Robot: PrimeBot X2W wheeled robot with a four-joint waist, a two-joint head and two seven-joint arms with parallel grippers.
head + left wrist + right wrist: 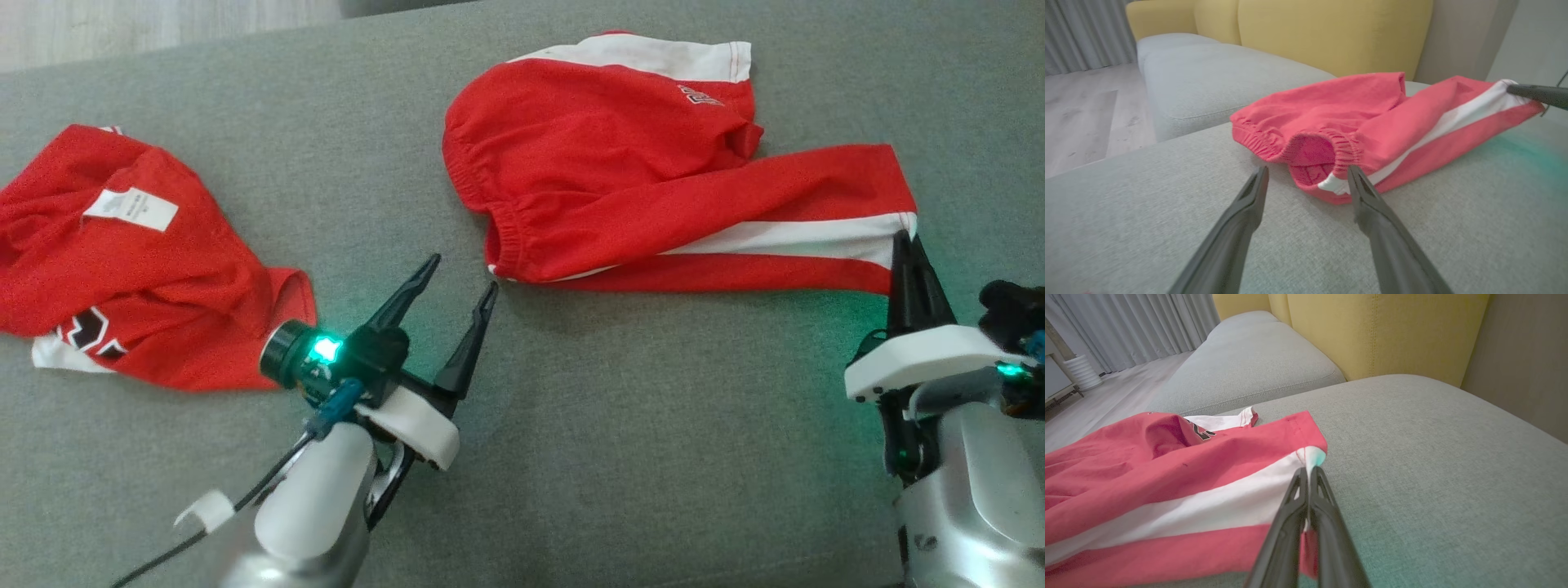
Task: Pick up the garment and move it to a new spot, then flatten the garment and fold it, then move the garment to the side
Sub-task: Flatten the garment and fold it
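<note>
- Grey sofa seat cushion [653, 425] is seen under everything; a yellow backrest [1331, 32] is seen behind it in the left wrist view.
- Red shorts [604, 163], the garment, are laid far centre to right on the cushion. The elastic waistband is turned left and one white-striped leg is stretched out to the right.
- A second red garment [147, 269] with a white label [131, 208] is crumpled at the far left, well apart from the shorts.
- Left gripper [462, 273] is held released, fingers spread, just beside the near waistband end; contact cannot be told.
- Right gripper [908, 241] is clenched on the white stripe at the leg hem, as seen in the right wrist view [1308, 470].
</note>
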